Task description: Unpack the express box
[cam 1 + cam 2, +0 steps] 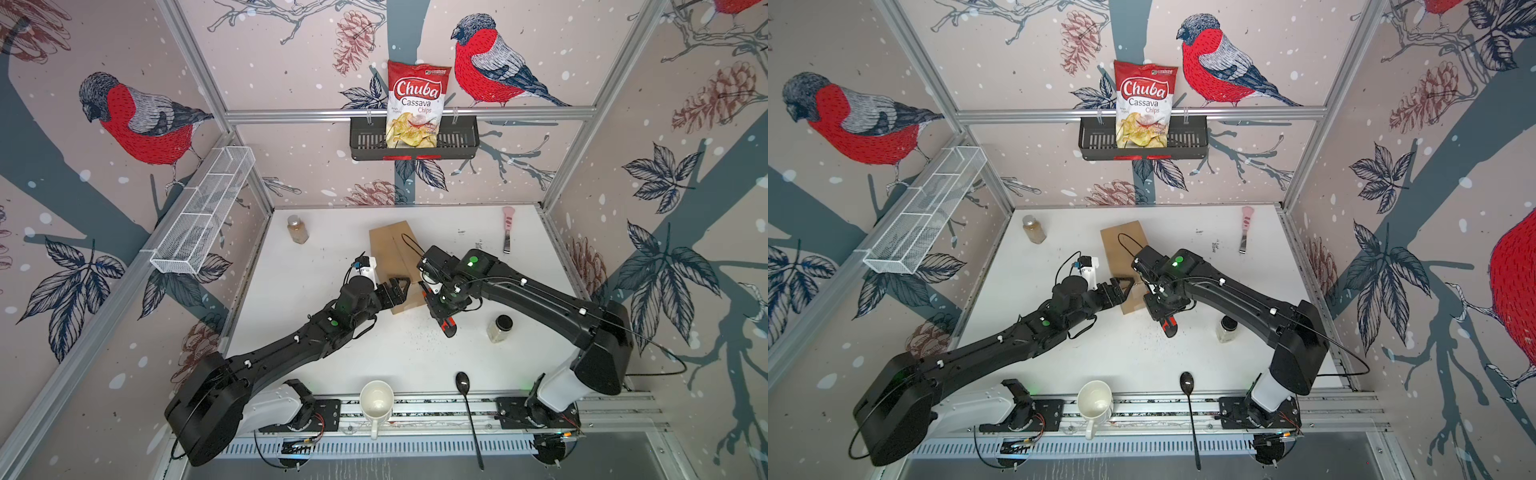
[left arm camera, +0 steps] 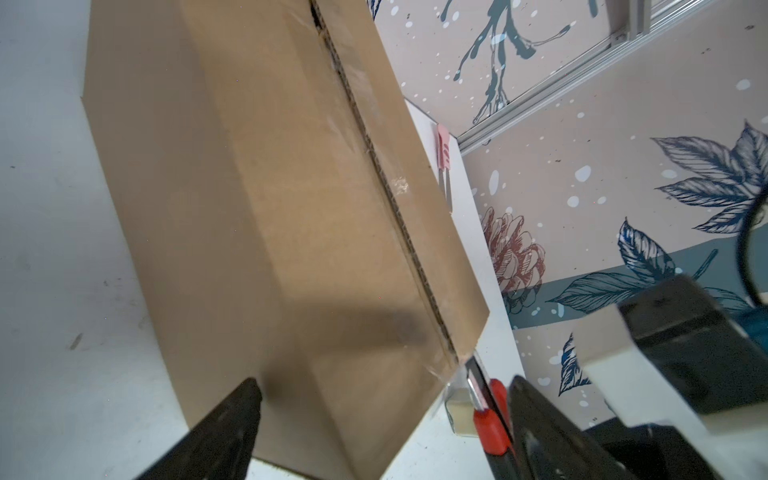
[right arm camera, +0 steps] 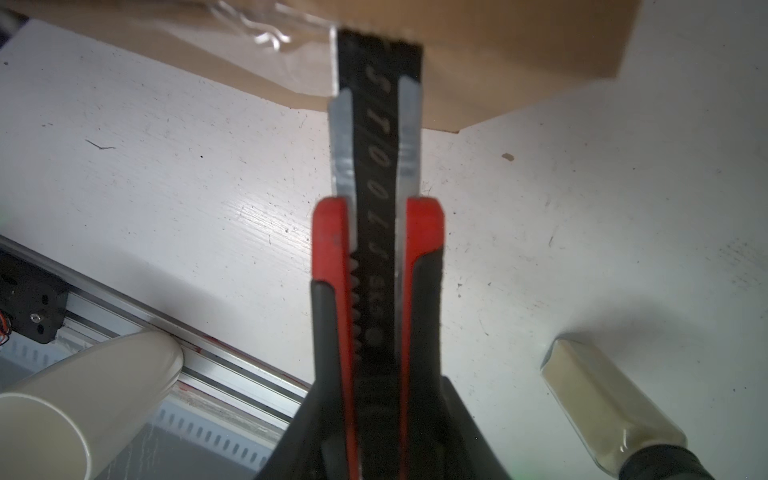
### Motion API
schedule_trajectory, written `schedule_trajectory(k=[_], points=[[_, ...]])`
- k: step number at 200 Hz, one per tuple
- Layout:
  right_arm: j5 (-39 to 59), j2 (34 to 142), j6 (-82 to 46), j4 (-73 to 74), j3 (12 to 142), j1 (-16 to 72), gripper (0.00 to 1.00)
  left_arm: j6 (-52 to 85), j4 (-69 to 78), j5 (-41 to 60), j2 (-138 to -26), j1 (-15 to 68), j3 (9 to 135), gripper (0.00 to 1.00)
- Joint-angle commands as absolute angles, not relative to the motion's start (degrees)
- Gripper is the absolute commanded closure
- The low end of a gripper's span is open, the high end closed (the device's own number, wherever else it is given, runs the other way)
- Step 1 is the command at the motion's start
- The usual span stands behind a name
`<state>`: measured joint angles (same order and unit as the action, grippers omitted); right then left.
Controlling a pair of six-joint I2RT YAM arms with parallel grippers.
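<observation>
The express box (image 1: 392,253) (image 1: 1125,245) is a plain brown carton lying mid-table, its taped seam (image 2: 374,166) facing up. My left gripper (image 1: 400,286) (image 2: 382,419) is open at the box's near end. One of its fingers (image 2: 224,428) is beside the box wall, the other (image 2: 540,424) is past the box corner. My right gripper (image 1: 436,305) (image 3: 378,415) is shut on a red and black utility knife (image 3: 378,249) (image 2: 490,419). The blade tip meets the clear tape (image 3: 291,37) at the box's near corner (image 3: 498,62).
A cream mug (image 1: 376,401) and a black spoon (image 1: 467,411) lie at the front edge. A black-lidded jar (image 1: 500,328) stands right of the knife and a brown jar (image 1: 298,228) at the back left. A pink-handled tool (image 1: 508,228) lies at the back right. A black wall basket (image 1: 457,141) holds a chips bag.
</observation>
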<state>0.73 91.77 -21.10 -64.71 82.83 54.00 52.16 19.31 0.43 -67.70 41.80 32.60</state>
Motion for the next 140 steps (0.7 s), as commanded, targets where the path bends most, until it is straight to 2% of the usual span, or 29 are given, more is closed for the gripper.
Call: schedule_trajectory(k=[1, 74, 140], points=[[1.25, 91.98, -20.66, -64.95, 83.32, 54.14, 0.96, 53.34, 25.59, 1.8, -68.11, 41.95, 32.18, 0.09], [1.32, 92.98, -20.64, -65.56, 84.46, 54.5, 0.96, 55.47, 30.16, 1.85, -70.21, 43.83, 31.97, 0.09], [1.5, 94.11, -20.42, -66.34, 85.95, 55.61, 0.96, 55.8, 30.48, -2.0, -70.72, 45.26, 32.52, 0.08]])
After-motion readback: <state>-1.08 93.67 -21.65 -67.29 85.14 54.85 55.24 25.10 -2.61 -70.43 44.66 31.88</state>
